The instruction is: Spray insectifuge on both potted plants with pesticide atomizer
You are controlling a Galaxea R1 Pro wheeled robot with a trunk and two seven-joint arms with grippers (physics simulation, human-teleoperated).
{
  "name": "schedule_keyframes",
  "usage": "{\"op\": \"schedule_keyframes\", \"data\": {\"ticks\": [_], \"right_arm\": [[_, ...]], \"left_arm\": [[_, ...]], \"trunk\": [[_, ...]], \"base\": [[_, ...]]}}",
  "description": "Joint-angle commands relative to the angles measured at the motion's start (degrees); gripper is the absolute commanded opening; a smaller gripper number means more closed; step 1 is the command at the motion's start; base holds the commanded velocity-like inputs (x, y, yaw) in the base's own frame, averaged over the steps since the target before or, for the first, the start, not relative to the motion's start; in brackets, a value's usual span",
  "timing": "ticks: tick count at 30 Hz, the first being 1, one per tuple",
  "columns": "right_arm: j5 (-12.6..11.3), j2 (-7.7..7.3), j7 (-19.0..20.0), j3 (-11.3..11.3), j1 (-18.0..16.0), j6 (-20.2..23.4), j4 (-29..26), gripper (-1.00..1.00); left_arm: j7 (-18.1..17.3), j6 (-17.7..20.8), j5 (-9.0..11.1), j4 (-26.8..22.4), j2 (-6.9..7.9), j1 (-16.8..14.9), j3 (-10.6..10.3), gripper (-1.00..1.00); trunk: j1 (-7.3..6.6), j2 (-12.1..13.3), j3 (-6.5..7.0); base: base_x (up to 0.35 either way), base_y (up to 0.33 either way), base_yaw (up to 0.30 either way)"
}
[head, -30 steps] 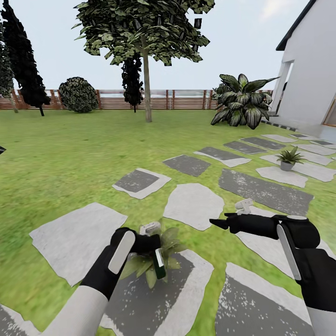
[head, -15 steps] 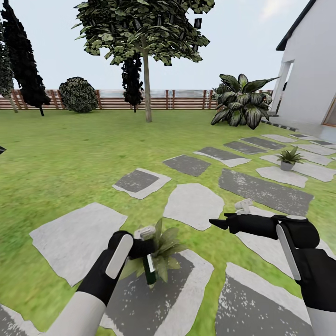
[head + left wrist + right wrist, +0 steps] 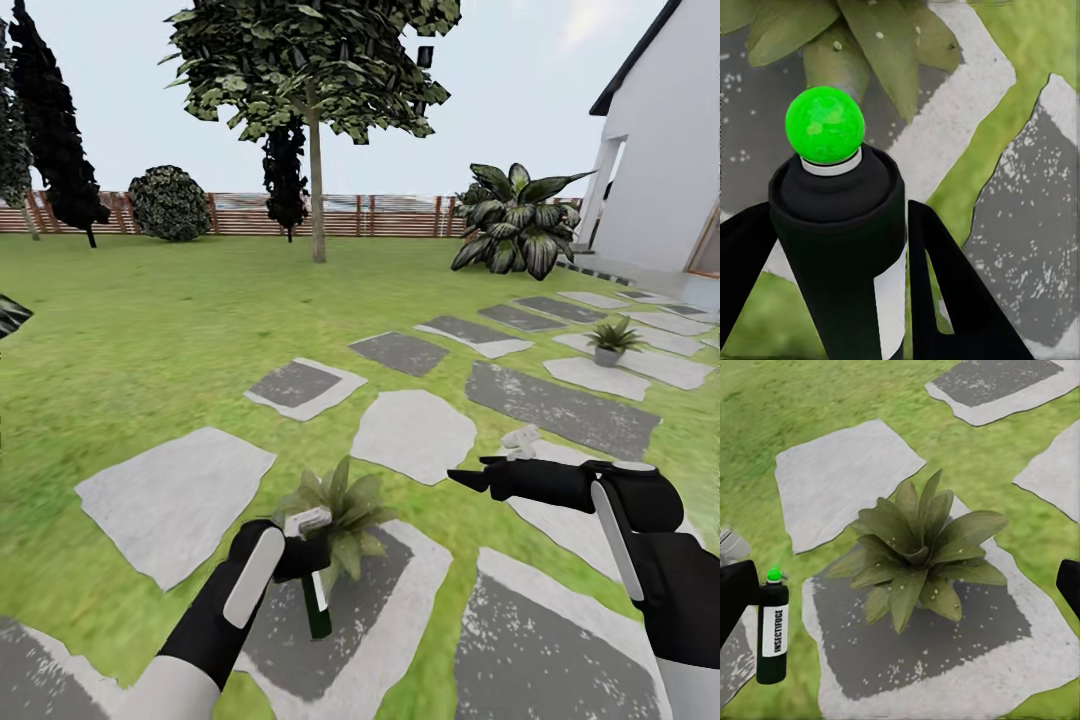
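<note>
Right now my left gripper (image 3: 296,556) pinches the pesticide atomizer (image 3: 314,585) upright beside the near potted plant (image 3: 338,512); I risk misting stone instead. Right gripper (image 3: 470,478) seems spread, empty.

The left pincer (image 3: 296,552) holds the pesticide atomizer (image 3: 315,590) just before the near potted plant (image 3: 335,512), which stands on a stepping stone (image 3: 405,600). The right pincer (image 3: 470,478) hangs to the right. The second potted plant (image 3: 610,340) stands far right, well apart.
</note>
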Motion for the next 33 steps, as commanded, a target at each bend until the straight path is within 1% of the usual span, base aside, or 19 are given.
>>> {"op": "schedule_keyframes", "data": {"ticks": [1, 2, 4, 5, 8, 9, 10, 12, 15, 17, 21, 30, 33], "right_arm": [[-0.06, 0.0, 0.17, -0.05, -0.04, 0.41, -0.03, 1.0], [-0.05, 0.0, 0.14, -0.05, -0.04, 0.39, -0.03, 1.0], [-0.04, 0.0, 0.02, 0.02, -0.04, 0.35, -0.03, 1.0], [0.0, 0.0, 0.05, -0.39, -0.04, 0.32, -0.03, 1.0], [-0.05, 0.0, 0.2, -0.66, -0.36, 0.38, -0.09, 1.0], [-0.06, 0.0, 0.21, -0.68, -0.4, 0.39, -0.1, 1.0], [-0.07, 0.0, 0.23, -0.7, -0.48, 0.4, -0.1, 1.0], [-0.08, 0.02, 0.25, -0.68, -0.59, 0.43, -0.11, 1.0], [-0.08, 0.08, 0.25, -0.49, -0.64, 0.46, -0.11, 1.0], [-0.08, 0.5, 0.25, -0.38, -0.65, 0.45, -0.11, 1.0], [-0.08, 1.03, 0.31, -0.35, -0.66, 0.41, -0.11, 1.0], [-0.08, 1.14, 0.34, -0.4, -0.63, 0.41, -0.11, 1.0], [-0.1, 1.14, 0.34, -0.4, -0.59, 0.37, -0.11, 1.0]], "left_arm": [[0.38, -1.38, 0.58, 0.03, 0.35, 0.39, -1.14, -1.0], [-0.1, -3.57, 0.56, 0.2, 0.92, 0.81, -3.07, -1.0], [-2.33, -8.95, 0.47, 1.32, 2.4, 1.27, -8.77, -1.0], [-7.53, -18.72, 0.38, 8.47, 3.36, 1.47, -16.39, -1.0], [-11.4, -21.78, 0.12, 11.88, 3.52, 1.51, -17.77, -1.0], [-11.8, -22.32, -0.09, 12.21, 3.57, 1.53, -17.87, -1.0], [-12.59, -24.27, -1.64, 13.32, 3.66, 1.56, -18.19, -1.0], [-13.22, -26.7, -4.76, 16.71, 3.35, 1.57, -19.16, -1.0], [-13.58, -28.99, -7.03, 20.65, 3.09, 1.57, -20.04, -1.0], [-13.64, -30.39, -7.76, 22.04, 3.01, 1.57, -20.91, -1.0], [-13.67, -32.17, -8.18, 22.98, 3.04, 1.56, -22.07, -1.0], [-13.67, -34.44, -8.22, 24.43, 2.78, 1.55, -22.29, -1.0], [-13.7, -34.75, -7.58, 24.54, 2.67, 1.51, -22.03, -1.0]], "trunk": [[-0.04, -0.03, -0.05], [-0.04, -0.03, -0.05], [-0.04, -0.03, -0.05], [-0.04, -0.03, -0.05], [-0.04, -0.03, -0.05], [-0.04, -0.03, -0.05], [-0.04, -0.03, -0.05], [-0.04, -0.03, -0.05], [-0.04, -0.03, -0.05], [-0.04, -0.03, -0.05], [-0.04, -0.03, -0.05], [-0.04, -0.03, -0.05], [-0.04, -0.03, -0.05]], "base": [[-0.16, 0.0, 0.0], [-0.102, 0.0, 0.0], [-0.054, 0.0, 0.0], [-0.007, 0.0, 0.0], [-0.003, 0.0, 0.0], [-0.001, 0.0, 0.0], [0.0, 0.0, 0.0], [0.0, 0.0, 0.0], [0.0, 0.0, 0.0], [0.0, 0.0, 0.0], [0.0, 0.0, -0.005], [0.0, 0.0, -0.067], [0.0, 0.0, -0.006]]}}
